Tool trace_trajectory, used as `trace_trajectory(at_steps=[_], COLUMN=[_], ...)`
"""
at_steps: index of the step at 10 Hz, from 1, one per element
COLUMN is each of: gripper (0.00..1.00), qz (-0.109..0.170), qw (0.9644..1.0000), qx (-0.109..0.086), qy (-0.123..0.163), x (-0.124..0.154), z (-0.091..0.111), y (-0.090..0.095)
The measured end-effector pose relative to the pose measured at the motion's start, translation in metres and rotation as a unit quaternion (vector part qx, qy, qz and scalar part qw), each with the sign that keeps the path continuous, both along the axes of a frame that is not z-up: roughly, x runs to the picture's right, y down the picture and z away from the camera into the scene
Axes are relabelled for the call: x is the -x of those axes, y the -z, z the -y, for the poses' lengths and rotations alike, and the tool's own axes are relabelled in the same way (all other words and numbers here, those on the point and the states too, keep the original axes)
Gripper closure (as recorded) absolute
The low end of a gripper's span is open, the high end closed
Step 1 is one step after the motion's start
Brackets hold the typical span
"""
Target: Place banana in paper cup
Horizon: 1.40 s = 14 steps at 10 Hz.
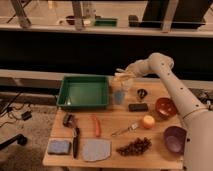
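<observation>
Small pale yellow curved banana (pixel 121 76) held in claw (pixel 122 79), above whitish-cream cylindrical paper cup (pixel 120 86), at surface's (pixel 115 125) 12 o'clock. Risk: release off-centre tips cup.

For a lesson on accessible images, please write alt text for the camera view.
A white robot arm reaches left over a wooden table, its gripper above a short blue-grey cup beside a green rectangular tray. Also on the table: an orange carrot, a fork, a round orange-yellow fruit and a purple bowl.
</observation>
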State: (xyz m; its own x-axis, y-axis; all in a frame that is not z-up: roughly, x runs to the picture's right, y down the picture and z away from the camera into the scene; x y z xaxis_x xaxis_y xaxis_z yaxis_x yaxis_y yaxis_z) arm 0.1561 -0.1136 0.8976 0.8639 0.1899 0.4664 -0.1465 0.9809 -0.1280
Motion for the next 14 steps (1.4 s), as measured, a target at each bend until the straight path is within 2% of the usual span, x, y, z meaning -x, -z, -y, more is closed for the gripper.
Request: trace_trajectory(at_steps=[2, 3, 8, 10, 11, 14], gripper=[0.99, 0.94, 0.42, 0.25, 0.20, 0.20], qz=[-0.003, -0.004, -0.003, -0.003, -0.003, -0.003], qw=[1.0000, 1.0000, 1.0000, 1.0000, 1.0000, 1.0000], qx=[0.000, 0.000, 0.001, 0.001, 0.001, 0.001], qy=[-0.001, -0.001, -0.001, -0.001, 0.000, 0.000], x=[-0.0036, -0.0038, -0.0030, -0.0024, -0.0021, -0.0017], z=[-0.0005, -0.0003, -0.0004, -0.0009, -0.0007, -0.0006], y=[-0.0006, -0.0004, -0.0008, -0.0014, -0.0012, -0.0013])
